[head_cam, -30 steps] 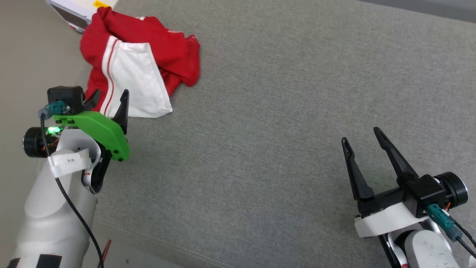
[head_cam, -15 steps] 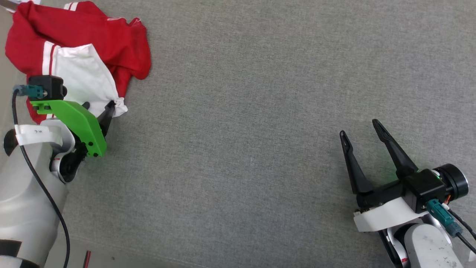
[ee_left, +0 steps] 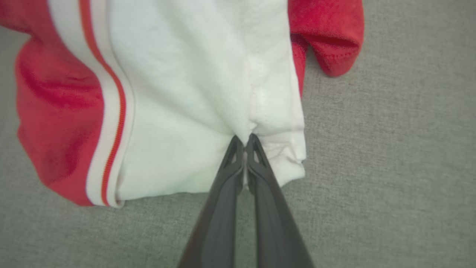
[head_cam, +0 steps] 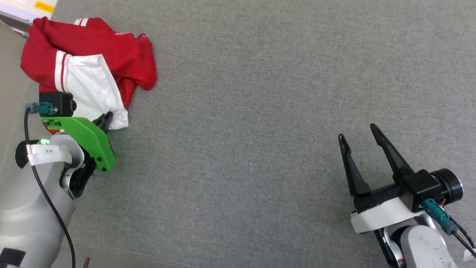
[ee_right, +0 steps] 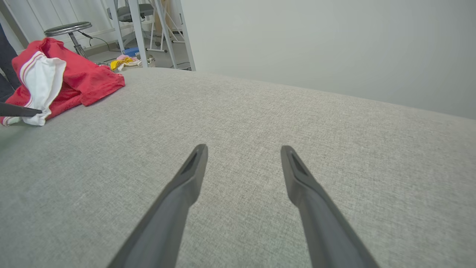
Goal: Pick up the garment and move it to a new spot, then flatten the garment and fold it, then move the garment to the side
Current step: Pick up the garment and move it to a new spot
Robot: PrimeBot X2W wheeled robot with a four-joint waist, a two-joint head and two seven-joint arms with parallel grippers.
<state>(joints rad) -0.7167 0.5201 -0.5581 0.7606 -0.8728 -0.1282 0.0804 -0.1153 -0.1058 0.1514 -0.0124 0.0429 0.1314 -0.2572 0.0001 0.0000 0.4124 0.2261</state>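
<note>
Left wrist view: shirt [ee_left: 55, 111] lies bunched near the far left edge of the grey cushion [head_cam: 260, 111], with the left claw [ee_left: 244, 143] clenched on the white sleeve [ee_left: 186, 74] at its hem. I'd lift slowly, since that thin pinch could slip. The right claw [head_cam: 357, 131] is spread wide, holding nothing, well apart. The wrist tag [head_cam: 48, 154] and yellow sticker [head_cam: 44, 5] are too small to read.

A wide grey fabric surface [head_cam: 260, 111] is being shown spread flat. A white box [head_cam: 18, 9] with a yellow label is being cut off at its far left corner. Beyond its edge, a round stool [ee_right: 68, 26], pale metal frame legs [ee_right: 186, 41] and yellow and pink cloths [ee_right: 121, 63] are being seen on the floor, all being backed by a plain wall [ee_right: 334, 44].
</note>
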